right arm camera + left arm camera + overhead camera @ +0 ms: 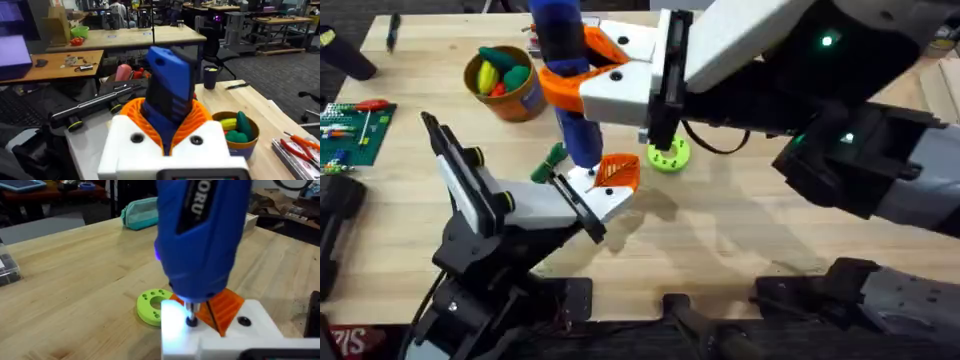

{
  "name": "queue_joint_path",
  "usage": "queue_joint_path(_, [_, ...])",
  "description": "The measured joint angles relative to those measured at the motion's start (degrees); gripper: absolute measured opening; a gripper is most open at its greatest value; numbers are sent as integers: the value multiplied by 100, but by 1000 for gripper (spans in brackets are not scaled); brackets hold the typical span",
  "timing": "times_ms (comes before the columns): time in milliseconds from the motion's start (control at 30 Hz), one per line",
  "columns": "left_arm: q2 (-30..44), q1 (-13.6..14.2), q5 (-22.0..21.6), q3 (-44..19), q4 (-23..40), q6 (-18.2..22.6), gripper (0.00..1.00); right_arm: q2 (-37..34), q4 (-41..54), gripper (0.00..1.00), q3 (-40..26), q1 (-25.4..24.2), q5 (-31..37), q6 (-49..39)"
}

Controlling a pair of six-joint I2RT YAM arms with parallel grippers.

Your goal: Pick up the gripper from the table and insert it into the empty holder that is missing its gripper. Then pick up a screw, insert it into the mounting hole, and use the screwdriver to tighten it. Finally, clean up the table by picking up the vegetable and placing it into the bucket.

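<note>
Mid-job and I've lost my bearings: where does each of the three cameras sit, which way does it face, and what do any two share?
Overhead: above the arm bases, looking down and forward at the table; both arms show.
Left wrist: low over the table, facing the screwdriver tip on the white holder beside the lime-green disc.
Right wrist: facing the room behind; right gripper clamps the screwdriver; bucket beyond.
Shared: all three show the screwdriver.

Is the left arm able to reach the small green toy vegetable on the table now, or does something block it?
Probably not yet: the left gripper is having its own white holder screwed tight, and the blue screwdriver stands beside the vegetable.
</note>
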State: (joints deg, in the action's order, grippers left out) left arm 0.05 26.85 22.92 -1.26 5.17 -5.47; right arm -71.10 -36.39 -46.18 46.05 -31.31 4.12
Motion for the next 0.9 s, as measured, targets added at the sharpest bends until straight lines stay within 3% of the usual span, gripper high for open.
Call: queue_joint_path(900, [55, 0, 29, 0, 2, -65, 11, 72, 382, 49, -59, -15, 81, 13])
